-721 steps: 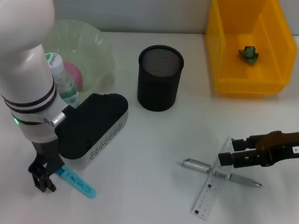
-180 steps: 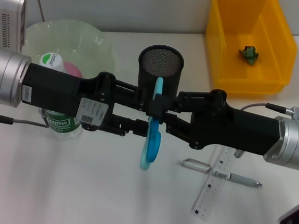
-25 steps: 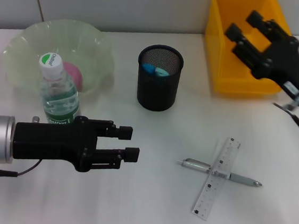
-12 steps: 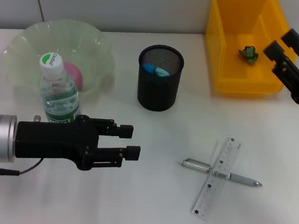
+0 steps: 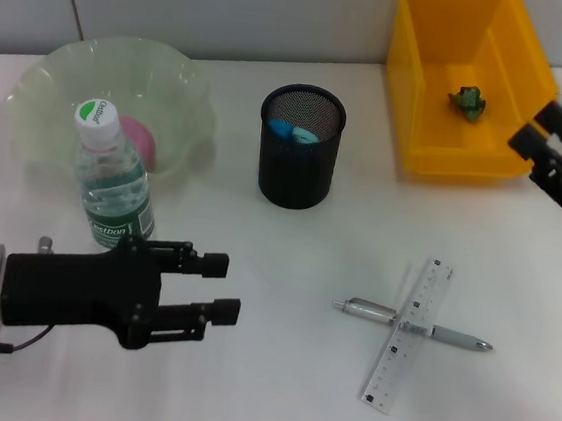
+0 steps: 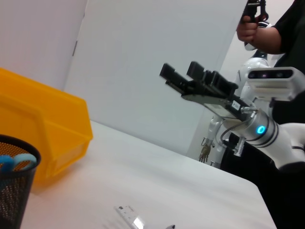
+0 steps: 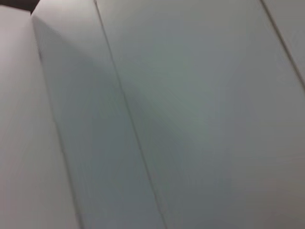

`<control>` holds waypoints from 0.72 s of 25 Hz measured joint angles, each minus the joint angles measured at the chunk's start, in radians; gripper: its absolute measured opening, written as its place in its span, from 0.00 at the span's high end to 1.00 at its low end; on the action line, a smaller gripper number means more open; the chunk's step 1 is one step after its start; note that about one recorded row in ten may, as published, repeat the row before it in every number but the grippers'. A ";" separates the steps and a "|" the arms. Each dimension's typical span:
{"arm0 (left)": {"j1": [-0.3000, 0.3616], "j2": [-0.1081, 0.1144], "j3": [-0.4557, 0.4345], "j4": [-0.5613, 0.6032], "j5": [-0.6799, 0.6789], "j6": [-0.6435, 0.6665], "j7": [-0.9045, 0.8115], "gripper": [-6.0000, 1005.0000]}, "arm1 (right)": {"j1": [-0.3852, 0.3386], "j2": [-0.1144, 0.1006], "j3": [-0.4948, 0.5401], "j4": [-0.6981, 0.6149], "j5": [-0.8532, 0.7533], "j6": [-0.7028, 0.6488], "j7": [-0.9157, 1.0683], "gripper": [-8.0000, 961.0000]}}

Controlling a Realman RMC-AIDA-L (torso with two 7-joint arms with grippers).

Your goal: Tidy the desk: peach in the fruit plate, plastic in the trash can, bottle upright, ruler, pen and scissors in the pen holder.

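Note:
The pink peach (image 5: 139, 142) lies in the pale green fruit plate (image 5: 43, 85). In front of the plate, the bottle (image 5: 113, 185) stands upright. The black mesh pen holder (image 5: 298, 162) (image 6: 10, 200) holds the blue scissors (image 5: 294, 132) (image 6: 13, 161). On the desk (image 5: 282, 392), the silver pen (image 5: 449, 336) lies under the clear ruler (image 5: 406, 336) (image 6: 127, 213). A green plastic scrap (image 5: 468, 99) sits in the yellow trash can (image 5: 415, 84) (image 6: 43, 138). My left gripper (image 5: 225, 287) is open and empty, raised beside the bottle. My right gripper (image 5: 531, 126) (image 6: 180, 71) is open and raised by the trash can's right side.
A person (image 6: 267, 33) and another robot (image 6: 267, 109) stand beyond the desk's far side in the left wrist view. The right wrist view shows only a plain wall.
My left gripper has risen and moved toward the right. My right gripper has risen from low over the ruler to beside the trash can. The scissors have gone from the desk into the pen holder.

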 joint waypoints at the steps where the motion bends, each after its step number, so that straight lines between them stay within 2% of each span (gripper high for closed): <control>1: 0.003 0.000 0.000 0.000 0.000 0.006 0.007 0.41 | -0.002 -0.008 0.000 -0.020 -0.031 0.000 0.041 0.34; 6: 0.002 -0.001 0.018 -0.002 0.008 0.012 0.029 0.41 | -0.011 -0.033 0.000 -0.144 -0.152 -0.002 0.216 0.34; 18: 0.008 -0.005 0.019 -0.009 0.001 0.005 0.072 0.41 | 0.002 -0.049 0.012 -0.499 -0.374 -0.003 0.716 0.34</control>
